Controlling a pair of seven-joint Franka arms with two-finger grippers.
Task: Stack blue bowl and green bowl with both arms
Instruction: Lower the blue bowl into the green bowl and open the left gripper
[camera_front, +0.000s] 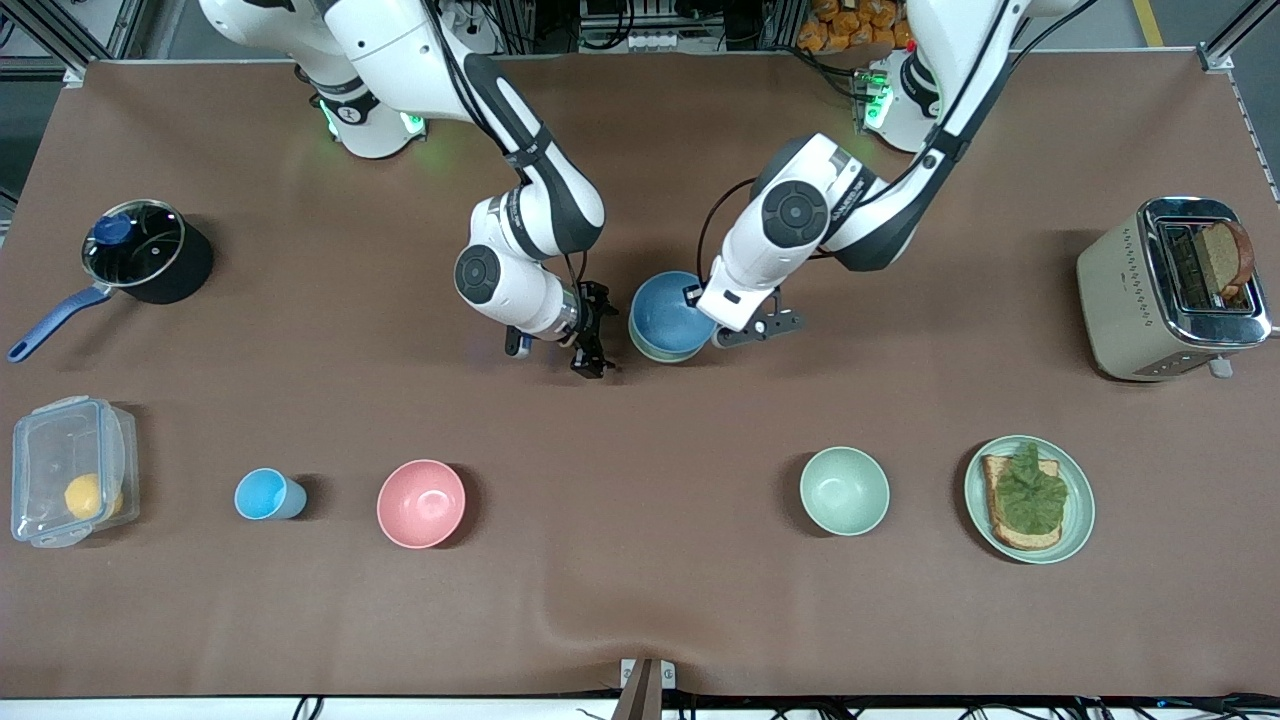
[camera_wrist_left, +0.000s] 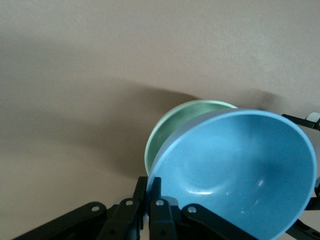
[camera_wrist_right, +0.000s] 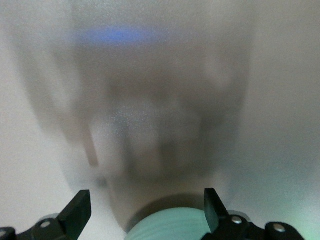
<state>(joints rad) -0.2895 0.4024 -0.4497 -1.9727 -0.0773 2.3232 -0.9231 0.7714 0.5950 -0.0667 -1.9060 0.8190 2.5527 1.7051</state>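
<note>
The blue bowl (camera_front: 665, 312) is held tilted above the green bowl (camera_front: 655, 354) at mid-table. My left gripper (camera_front: 713, 336) is shut on the blue bowl's rim on the side toward the left arm's end. The left wrist view shows its fingers (camera_wrist_left: 151, 189) pinching the blue bowl's (camera_wrist_left: 235, 170) rim, with the green bowl (camera_wrist_left: 167, 131) under it. My right gripper (camera_front: 590, 348) is open and empty beside the bowls toward the right arm's end. In the right wrist view it (camera_wrist_right: 146, 200) stands spread, with a pale green curved wall (camera_wrist_right: 170, 227) low between the fingers.
Nearer the front camera stand a mint-green bowl (camera_front: 844, 490), a plate with toast (camera_front: 1075, 520), a pink bowl (camera_front: 421, 503), a light-blue cup (camera_front: 265, 494) and a clear container (camera_front: 70, 470). A toaster (camera_front: 1170, 288) and a lidded pot (camera_front: 140, 250) sit at the table's ends.
</note>
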